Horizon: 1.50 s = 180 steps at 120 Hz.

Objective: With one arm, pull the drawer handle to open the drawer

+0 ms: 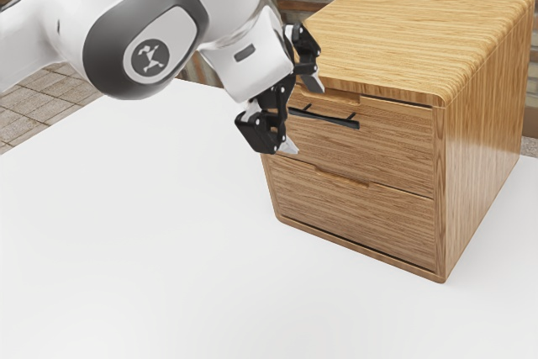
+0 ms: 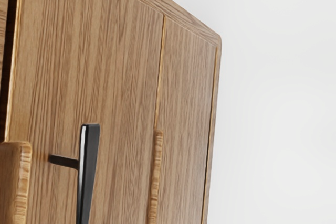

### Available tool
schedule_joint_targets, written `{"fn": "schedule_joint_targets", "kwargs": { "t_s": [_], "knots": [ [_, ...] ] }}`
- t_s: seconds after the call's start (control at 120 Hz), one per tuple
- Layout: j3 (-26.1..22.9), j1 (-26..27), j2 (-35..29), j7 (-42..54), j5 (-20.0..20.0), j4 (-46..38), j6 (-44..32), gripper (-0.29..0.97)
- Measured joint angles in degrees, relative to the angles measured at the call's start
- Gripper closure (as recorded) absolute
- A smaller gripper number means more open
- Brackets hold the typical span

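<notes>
- The hand [image 1: 300,115] is released, with one finger above and one below the handle's [image 1: 329,118] near end.
- The handle bar lies crosswise just ahead, on the upper drawer [image 1: 378,147].

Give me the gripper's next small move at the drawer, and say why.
Probably ease the gripper along the handle toward the exterior view's right, then close. The fingers stand open, one above and one below the handle's height, at its end by the cabinet's edge. A grip nearer the handle's middle should pull the top drawer straighter.
</notes>
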<state>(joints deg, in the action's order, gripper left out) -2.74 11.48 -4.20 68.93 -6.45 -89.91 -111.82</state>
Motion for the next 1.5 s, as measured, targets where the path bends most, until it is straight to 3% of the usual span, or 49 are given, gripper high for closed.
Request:
{"fn": "schedule_joint_targets", "kwargs": {
  "t_s": [0.3,1.017,1.192,1.5],
  "knots": [
    [0.02,-0.10,1.21,0.04,0.02,-1.92,-5.05,0.00],
    [1.10,0.51,3.57,-0.04,-0.02,-3.10,-8.49,0.00],
    [1.33,0.38,3.41,0.49,-3.53,-3.11,-9.00,0.00],
    [1.60,-0.25,2.34,1.61,-6.15,-6.83,-9.22,0.00]
  ]
}}
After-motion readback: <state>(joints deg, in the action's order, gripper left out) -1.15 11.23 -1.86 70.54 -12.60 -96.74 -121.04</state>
